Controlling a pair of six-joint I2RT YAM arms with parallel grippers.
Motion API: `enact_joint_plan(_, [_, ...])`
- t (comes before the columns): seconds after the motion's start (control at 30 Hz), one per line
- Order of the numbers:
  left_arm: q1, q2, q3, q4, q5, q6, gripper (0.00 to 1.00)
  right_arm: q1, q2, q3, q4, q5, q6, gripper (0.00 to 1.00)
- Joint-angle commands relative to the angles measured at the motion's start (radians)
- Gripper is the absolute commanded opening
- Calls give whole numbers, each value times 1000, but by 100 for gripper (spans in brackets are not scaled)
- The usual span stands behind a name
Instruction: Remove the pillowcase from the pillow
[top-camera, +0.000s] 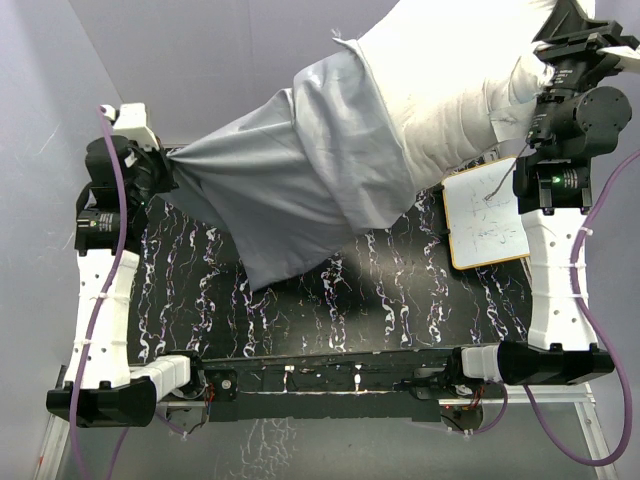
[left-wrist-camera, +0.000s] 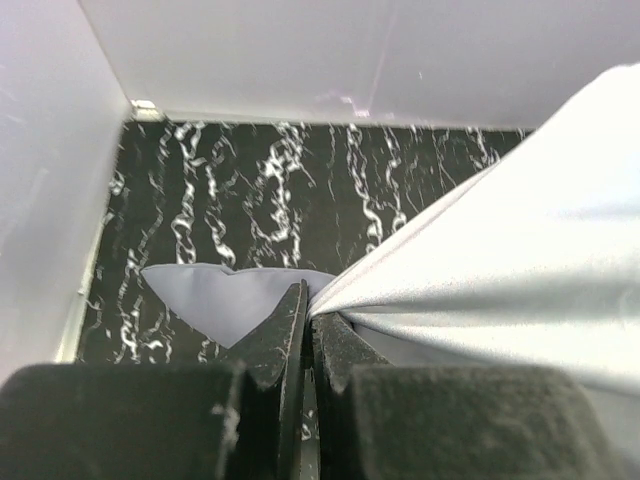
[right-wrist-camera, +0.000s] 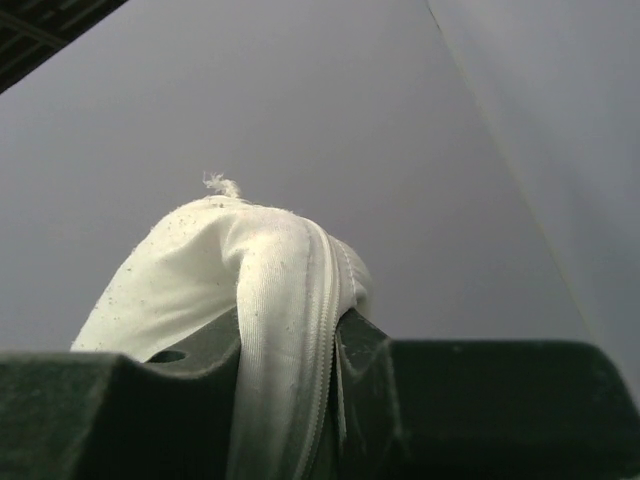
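The grey pillowcase (top-camera: 290, 180) stretches taut from the left of the top view up to the right, still covering the lower end of the off-white pillow (top-camera: 450, 90). My left gripper (top-camera: 160, 165) is shut on the pillowcase's corner; in the left wrist view the fabric (left-wrist-camera: 490, 250) fans out from my closed fingers (left-wrist-camera: 290, 325). My right gripper (top-camera: 540, 75) is raised at the upper right and shut on the pillow's zipped corner (right-wrist-camera: 290, 300), lifting it off the table.
A small whiteboard (top-camera: 487, 215) with scribbles lies on the black marbled table (top-camera: 350, 300) at the right, under the raised pillow. Grey walls enclose the back and left. The right arm's upright link (top-camera: 555, 270) stands beside the whiteboard.
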Motion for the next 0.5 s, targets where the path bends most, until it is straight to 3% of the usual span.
enact_joint_plan(0.0, [21,-76,-26,24,-173,41,0,-20,-52,-14,209,202,-92,8])
enact_joint_plan(0.2, [34,-152,-114,142,-254,207,0,-20,-73,-72,246,236,-173,8])
enact_joint_plan(0.3, [40,-166,-129,185,-272,316,11,-20,-85,-80,268,250,-220,8])
enact_joint_plan(0.47, [54,-139,-135,257,-352,456,17,-20,-108,-122,272,260,-222,8])
